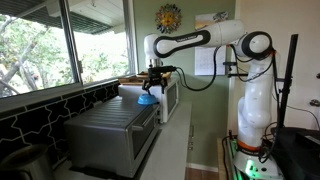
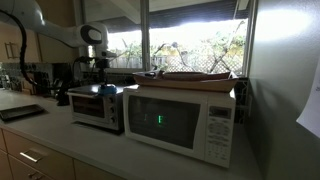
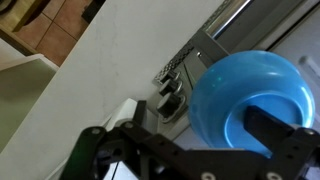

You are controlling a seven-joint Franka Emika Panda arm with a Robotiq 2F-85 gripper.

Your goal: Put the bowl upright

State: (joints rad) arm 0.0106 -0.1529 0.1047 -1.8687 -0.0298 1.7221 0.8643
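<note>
The small bright blue bowl [image 1: 147,98] lies on top of the grey metal toaster oven [image 1: 110,130], near its far end. It also shows in an exterior view [image 2: 106,89]. In the wrist view the bowl [image 3: 235,95] shows a round face with an inner ring; I cannot tell whether that is its inside or its underside. My gripper [image 1: 152,80] hangs just above it, fingers pointing down. In the wrist view the gripper [image 3: 182,130] is open wide, with one dark finger in front of the bowl's right part and the other far off to the left.
A white microwave [image 2: 180,120] stands beside the toaster oven [image 2: 95,108] on a light countertop [image 3: 90,80], with flat items on top. Large windows run behind both appliances. The oven's control knobs [image 3: 168,95] are close to the bowl.
</note>
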